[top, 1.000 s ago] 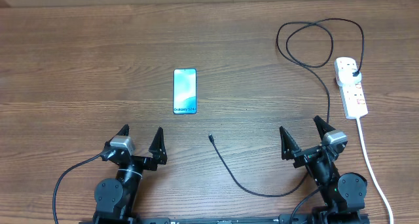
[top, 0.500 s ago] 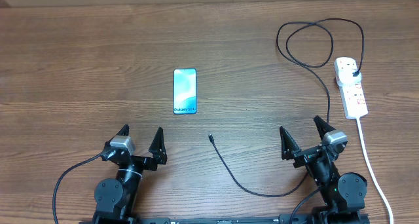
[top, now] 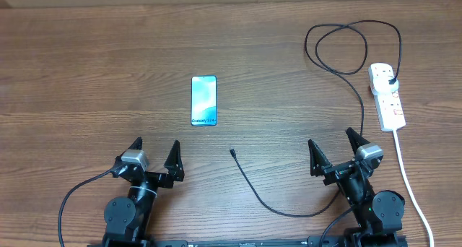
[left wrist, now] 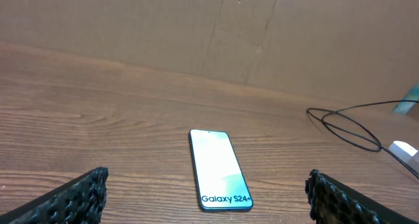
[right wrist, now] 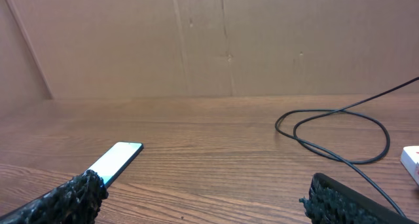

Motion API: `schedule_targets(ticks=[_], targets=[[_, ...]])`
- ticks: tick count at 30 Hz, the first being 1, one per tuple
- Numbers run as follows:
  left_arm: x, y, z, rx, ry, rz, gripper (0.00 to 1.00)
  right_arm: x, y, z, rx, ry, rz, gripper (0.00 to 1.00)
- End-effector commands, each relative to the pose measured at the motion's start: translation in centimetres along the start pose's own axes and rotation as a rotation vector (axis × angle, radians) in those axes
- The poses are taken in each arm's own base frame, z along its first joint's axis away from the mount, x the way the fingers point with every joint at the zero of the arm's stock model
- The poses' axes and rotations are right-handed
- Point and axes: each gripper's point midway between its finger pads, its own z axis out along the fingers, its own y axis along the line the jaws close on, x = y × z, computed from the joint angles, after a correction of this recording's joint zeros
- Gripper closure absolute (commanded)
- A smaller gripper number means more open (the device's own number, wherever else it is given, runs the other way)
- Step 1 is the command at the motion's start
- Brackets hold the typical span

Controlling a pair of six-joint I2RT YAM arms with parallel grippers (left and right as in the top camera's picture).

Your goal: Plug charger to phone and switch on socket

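The phone [top: 204, 101] lies flat in the table's middle, blue-teal screen up, "Galaxy" text at its near edge; it also shows in the left wrist view [left wrist: 219, 169] and the right wrist view [right wrist: 118, 160]. The charger, a thin black cable [top: 254, 188], has its connector tip [top: 232, 153] near centre front, loops at the back right [right wrist: 334, 129], and its black plug [top: 390, 79] sits in the white socket strip [top: 388, 97]. My left gripper [top: 154, 159] is open and empty, in front of the phone. My right gripper [top: 335, 154] is open and empty, left of the socket.
The socket's thick white cord [top: 409, 182] runs down the right side to the table's front edge. A brown cardboard wall [right wrist: 209, 40] stands behind the table. The cable passes close to the right arm's base [top: 361, 196].
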Motion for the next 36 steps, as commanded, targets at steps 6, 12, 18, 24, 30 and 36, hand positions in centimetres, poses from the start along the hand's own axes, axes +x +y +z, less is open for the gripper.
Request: schedule_targets(ticks=[6,12,18,24,30,36], targets=[[0.0,0.4,0.0,-0.017,-0.005,0.019,0.0,0.2,-0.1,0.0,0.005,-0.004,-0.002,0.0],[0.0,0.4,0.0,-0.017,-0.006,0.019,0.0,0.2,-0.1,0.0,0.005,-0.004,-0.002,0.0],[-0.8,0.8,0.0,-0.044,-0.038,0.019,0.0,0.2,-0.1,0.0,0.005,-0.004,-0.002,0.0],[-0.3,0.9,0.0,-0.05,-0.018,0.018,0.0,0.2,-0.1,0.0,0.005,-0.004,-0.002,0.0],[-0.2,0.8,0.0,-0.043,-0.014,0.017,0.0,0.2,-0.1,0.0,0.005,-0.004,-0.002,0.0],[0.2,-2.5,-0.4,0.142,0.039,0.017,0.0,0.2,-0.1,0.0,0.005,-0.004,-0.002,0.0]])
